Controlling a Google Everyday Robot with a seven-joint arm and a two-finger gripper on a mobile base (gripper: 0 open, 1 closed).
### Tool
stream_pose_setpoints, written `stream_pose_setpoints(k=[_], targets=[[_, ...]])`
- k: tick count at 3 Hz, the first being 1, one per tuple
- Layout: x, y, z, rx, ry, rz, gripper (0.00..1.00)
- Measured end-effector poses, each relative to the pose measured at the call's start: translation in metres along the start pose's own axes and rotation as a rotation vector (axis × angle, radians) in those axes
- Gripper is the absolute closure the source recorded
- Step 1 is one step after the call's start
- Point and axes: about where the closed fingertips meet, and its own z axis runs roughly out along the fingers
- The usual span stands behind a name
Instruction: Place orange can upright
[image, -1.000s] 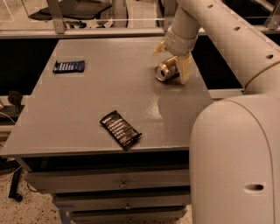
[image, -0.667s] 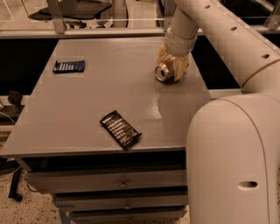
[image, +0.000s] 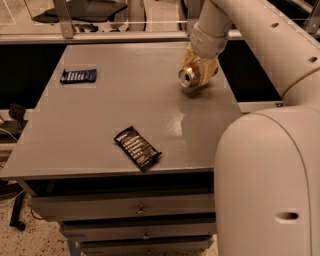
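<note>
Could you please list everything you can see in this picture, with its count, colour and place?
can: one, orange-gold with a silver end, on its side in the pincer, over the table's far right part
blue packet: one, dark blue, table's far left
black packet: one, black, near the table's front edge
table: one, grey, centre
drawers: at least two, grey, under the table
chair: one, dark, behind the table
body: one, off-white, right foreground
arm: one, off-white, upper right
pincer: one, tan, shut on the can
</note>
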Motion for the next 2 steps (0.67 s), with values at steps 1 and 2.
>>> stream_pose_setpoints(k=[1,2], targets=[[-0.008,0.006,-0.025,0.036,-0.082,0.160,1.00],[-0.027,-0.001,-0.054,0.135,-0.259,0.345,1.00]])
